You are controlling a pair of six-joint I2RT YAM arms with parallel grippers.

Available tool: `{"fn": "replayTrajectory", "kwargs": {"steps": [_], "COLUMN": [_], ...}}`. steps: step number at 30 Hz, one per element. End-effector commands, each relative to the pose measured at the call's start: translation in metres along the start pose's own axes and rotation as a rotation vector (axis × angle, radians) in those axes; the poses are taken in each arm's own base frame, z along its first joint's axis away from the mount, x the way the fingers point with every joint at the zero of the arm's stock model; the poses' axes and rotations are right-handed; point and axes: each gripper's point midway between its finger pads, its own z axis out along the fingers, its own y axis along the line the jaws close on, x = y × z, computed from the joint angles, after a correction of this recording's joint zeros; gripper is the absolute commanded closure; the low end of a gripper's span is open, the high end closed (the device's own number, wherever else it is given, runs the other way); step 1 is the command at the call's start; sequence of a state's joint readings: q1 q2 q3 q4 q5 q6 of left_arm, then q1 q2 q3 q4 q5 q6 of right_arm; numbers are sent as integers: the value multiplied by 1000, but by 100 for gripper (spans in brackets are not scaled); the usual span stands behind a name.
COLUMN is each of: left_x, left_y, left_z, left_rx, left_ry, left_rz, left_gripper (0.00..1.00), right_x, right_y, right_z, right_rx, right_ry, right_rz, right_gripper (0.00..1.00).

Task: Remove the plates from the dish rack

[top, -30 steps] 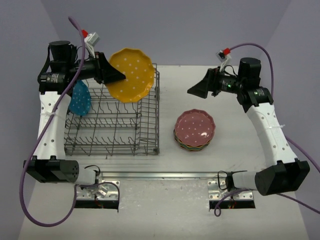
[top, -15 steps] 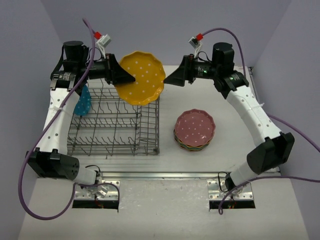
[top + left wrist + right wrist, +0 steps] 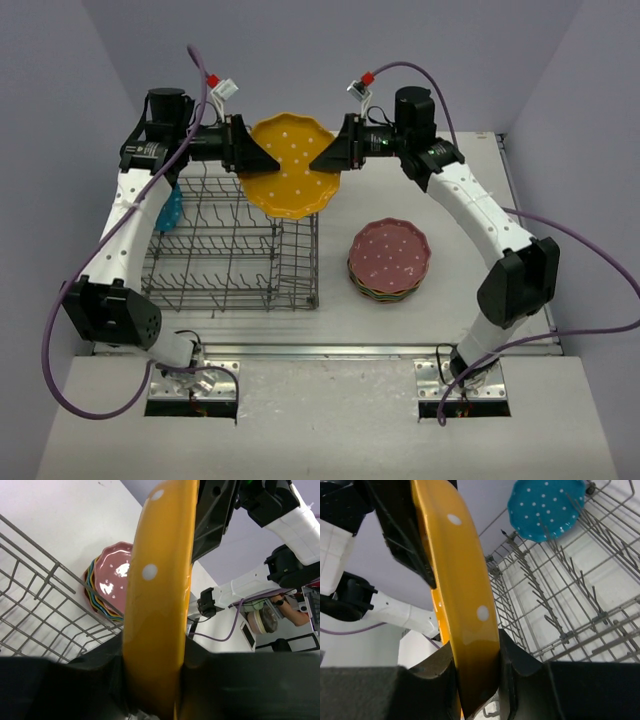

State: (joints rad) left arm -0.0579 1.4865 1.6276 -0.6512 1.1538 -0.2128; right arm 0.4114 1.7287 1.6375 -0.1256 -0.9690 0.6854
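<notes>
An orange-yellow plate (image 3: 292, 170) with white dots hangs upright above the far right corner of the dish rack (image 3: 300, 270). My left gripper (image 3: 268, 160) holds its left edge, and in the left wrist view the jaws press both faces of the plate (image 3: 160, 580). My right gripper (image 3: 318, 162) is shut on the opposite edge, where its wrist view shows the plate (image 3: 462, 590) clamped between the fingers. A blue plate (image 3: 168, 212) stands in the rack's far left corner, and appears as the blue plate (image 3: 547, 505) from the right wrist. A pink-topped stack of plates (image 3: 389, 258) lies on the table right of the rack.
The rack's wire tines (image 3: 580, 605) rise below and beside the held plate. In the left wrist view the plate stack (image 3: 112, 582) sits just beyond the rack's side wall (image 3: 40, 615). Grey walls close in the table at the back and sides.
My right arm swung left from open table to the plate and shut on its right edge. The left arm carried the orange-yellow plate rightward. The blue plate stayed in the rack.
</notes>
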Motion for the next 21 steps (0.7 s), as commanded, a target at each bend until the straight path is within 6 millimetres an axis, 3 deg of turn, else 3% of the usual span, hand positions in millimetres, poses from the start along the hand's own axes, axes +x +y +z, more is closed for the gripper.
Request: {"fn": "replayTrajectory", "kwargs": {"steps": [1,2,4,6,7,10,12,15,17,21], "left_x": [-14,-15,-23,-30,-34,-48,-57,-64,-69,-75], "left_y": [-20,-16,-11,-2,0,16,15,24,34,59], "left_z": [3,3,0,-7,-11,-28,-38,-54,-67,-93], "left_rx": [52,28,-27,-107,-139,-296,-363,-473,-581,-790], "left_ry": [-29,-35,-56,-82,-97,-150,-172,-201,-233,-280], "left_rz": [90,87,101,113,124,163,205,223,221,205], "left_gripper": [28,1,0,0,0,0,0,0,0,0], "right_x": [-14,-11,-17,-14,-15,4,23,54,85,124], "right_y": [16,14,12,-5,0,-27,-31,-47,-64,-92], "right_z": [-20,-27,-56,-89,-106,-167,-195,-219,-221,-225], "right_rx": [31,37,67,107,116,202,218,305,395,502], "right_ry": [-88,-89,-131,-162,-183,-251,-260,-246,-199,-134], "right_rz": [-47,-32,-21,41,37,121,129,150,221,312], "right_gripper": [100,100,100,100,100,100,100,100,100,100]}}
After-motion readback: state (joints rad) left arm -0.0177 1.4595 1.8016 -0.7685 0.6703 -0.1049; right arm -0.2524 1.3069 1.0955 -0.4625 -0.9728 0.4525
